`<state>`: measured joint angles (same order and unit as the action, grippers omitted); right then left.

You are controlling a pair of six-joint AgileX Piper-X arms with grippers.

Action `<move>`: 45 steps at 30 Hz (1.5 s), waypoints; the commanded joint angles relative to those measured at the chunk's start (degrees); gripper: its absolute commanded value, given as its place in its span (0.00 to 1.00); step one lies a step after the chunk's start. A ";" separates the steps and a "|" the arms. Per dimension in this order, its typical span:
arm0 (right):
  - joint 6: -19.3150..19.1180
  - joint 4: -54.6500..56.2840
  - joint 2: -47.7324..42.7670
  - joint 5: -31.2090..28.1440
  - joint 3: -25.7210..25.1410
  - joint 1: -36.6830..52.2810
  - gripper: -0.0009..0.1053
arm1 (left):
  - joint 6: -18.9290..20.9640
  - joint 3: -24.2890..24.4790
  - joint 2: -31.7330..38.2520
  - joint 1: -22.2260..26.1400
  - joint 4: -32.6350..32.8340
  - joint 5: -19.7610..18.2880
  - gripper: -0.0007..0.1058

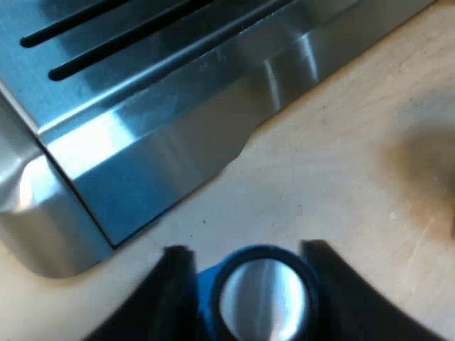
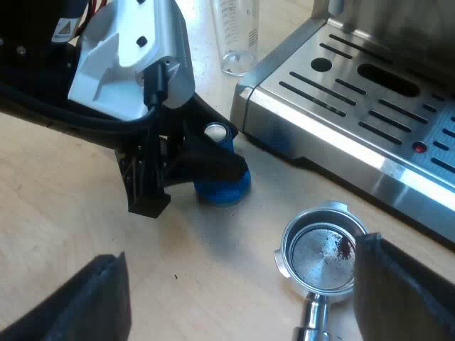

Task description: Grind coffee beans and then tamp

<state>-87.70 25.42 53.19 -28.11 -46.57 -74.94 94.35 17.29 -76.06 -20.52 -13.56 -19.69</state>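
The blue tamper [image 1: 259, 298] with a shiny metal top stands upright on the wooden table just before the espresso machine's drip tray [image 1: 142, 92]. My left gripper [image 1: 245, 257] has a black finger pressed to each side of it. In the right wrist view the same tamper [image 2: 224, 186] sits between the left arm's fingers [image 2: 206, 163]. My right gripper [image 2: 238, 249] is open wide above the table. The metal holder [image 2: 321, 250] lies loose close to one of its fingers, basket facing up with a few dark grounds inside.
The espresso machine's slotted steel drip tray [image 2: 355, 106] stands beside the tamper and the holder. A clear measuring glass [image 2: 234, 35] stands on the table by the tray's corner. Bare wooden table [image 2: 85, 206] spreads under my right gripper.
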 commanded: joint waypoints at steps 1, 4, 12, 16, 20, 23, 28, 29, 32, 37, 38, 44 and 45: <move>-0.91 -0.59 -0.34 -0.35 -0.48 0.06 0.63 | 1.58 -0.01 0.31 -0.17 -0.48 0.26 0.19; -0.91 -0.59 -0.34 -0.35 -0.48 0.06 0.63 | 4.44 -0.01 2.08 -0.17 0.04 0.26 0.18; -0.91 -0.59 -0.34 -0.35 -0.48 0.06 0.63 | 4.82 -0.01 13.66 -0.17 6.21 0.26 0.18; -0.91 -0.59 -0.34 -0.35 -0.48 0.06 0.63 | 4.82 -0.01 18.56 -0.17 9.41 0.26 0.18; -0.91 -0.59 -0.34 -0.35 -0.48 0.06 0.63 | 4.67 -0.01 26.13 -0.17 15.61 0.26 0.18; -0.81 -0.27 -0.34 -0.35 -0.48 0.06 0.63 | 4.67 -0.01 30.81 -0.17 19.90 0.26 0.18; -0.81 0.52 -0.34 -0.35 -0.48 0.06 0.63 | 4.37 -0.01 38.89 -0.17 25.93 0.26 0.18; -0.81 0.52 -0.34 -0.35 -0.48 0.06 0.63 | 4.37 -0.01 40.55 -0.17 27.18 0.26 0.18; -0.23 0.52 -0.34 -0.35 -0.37 0.06 0.63 | 4.37 -0.01 44.65 -0.17 29.76 0.26 0.18; 0.57 0.52 -0.21 -0.71 0.84 0.22 0.63 | 4.37 -0.01 48.74 -0.17 33.44 0.26 0.18; 0.57 0.52 -0.21 -1.35 1.27 0.64 0.63 | 4.37 -0.01 49.16 -0.17 34.37 0.26 0.18; 3.05 0.52 -0.21 1.06 2.60 5.59 0.63 | 4.37 -0.01 49.42 -0.17 37.48 0.14 0.18; 3.03 0.52 -0.21 1.61 2.65 6.25 0.63 | 4.37 -0.01 49.42 -0.17 37.50 0.14 0.18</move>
<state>-84.81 25.87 53.19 -27.16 -44.00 -69.22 98.58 17.21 -27.08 -20.52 24.07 -19.60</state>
